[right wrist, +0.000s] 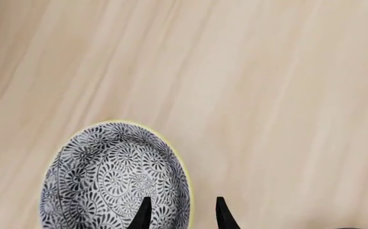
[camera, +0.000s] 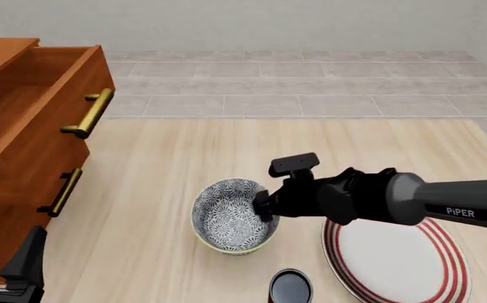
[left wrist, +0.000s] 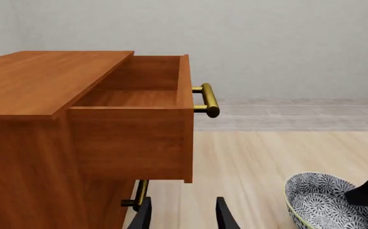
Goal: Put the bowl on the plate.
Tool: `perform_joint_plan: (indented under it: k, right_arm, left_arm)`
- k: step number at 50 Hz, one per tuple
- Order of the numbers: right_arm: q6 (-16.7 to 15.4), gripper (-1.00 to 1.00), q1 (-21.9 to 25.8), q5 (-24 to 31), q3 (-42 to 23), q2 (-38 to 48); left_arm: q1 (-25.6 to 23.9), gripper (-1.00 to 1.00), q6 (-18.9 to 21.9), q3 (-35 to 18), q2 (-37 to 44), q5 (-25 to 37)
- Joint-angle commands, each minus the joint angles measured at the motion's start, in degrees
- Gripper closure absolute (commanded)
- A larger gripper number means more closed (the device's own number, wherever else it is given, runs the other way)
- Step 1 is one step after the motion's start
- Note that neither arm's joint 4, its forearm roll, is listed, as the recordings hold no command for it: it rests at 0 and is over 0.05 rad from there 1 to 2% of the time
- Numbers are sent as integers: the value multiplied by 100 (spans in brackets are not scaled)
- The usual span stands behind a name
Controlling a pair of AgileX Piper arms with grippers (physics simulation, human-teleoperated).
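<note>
Two arms in frame, only the right one is on the job. The right gripper [camera: 264, 207] reaches in from the right side of the front view and sits at the bowl [camera: 234, 216], fingers straddling the rim on the plate's side: in the right wrist view one fingertip [right wrist: 143, 213] is over the patterned inside and the other is outside, over the table [right wrist: 267, 95], with a gap between them (so spread, not clamped; actual rim contact can't be judged). The bowl stands upright on the table, near the middle, just left of the plate [camera: 399, 255] and not on it; a narrow strip of table shows between them. The plate lies flat at the front right, partly under the right arm. A small dark cup [camera: 290, 287] sits in front of the bowl, between bowl and plate. The left gripper [left wrist: 182, 214] is at the front left, fingers parted and holding nothing, beside the wooden cabinet [camera: 11, 158], whose top drawer [left wrist: 142, 105] is pulled out; brass handle [left wrist: 208, 100] visible.
</note>
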Motion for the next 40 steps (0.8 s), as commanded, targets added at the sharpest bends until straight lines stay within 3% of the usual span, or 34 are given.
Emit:
perform_joint_plan:
  k: [1,21,22,40]
  right_arm:
    - [27,-100,34,-58,13,114]
    - [37,-100,31,-124,117,132]
    - [2,100,-17,-113,88,134]
    - [-81,100,-46,-65,-31,122]
  left_arm:
    - [0,-100,0,0,0,0]
    - [0,-100,0,0,0,0]
    - [0,-100,0,0,0,0]
    - [0,-100,0,0,0,0]
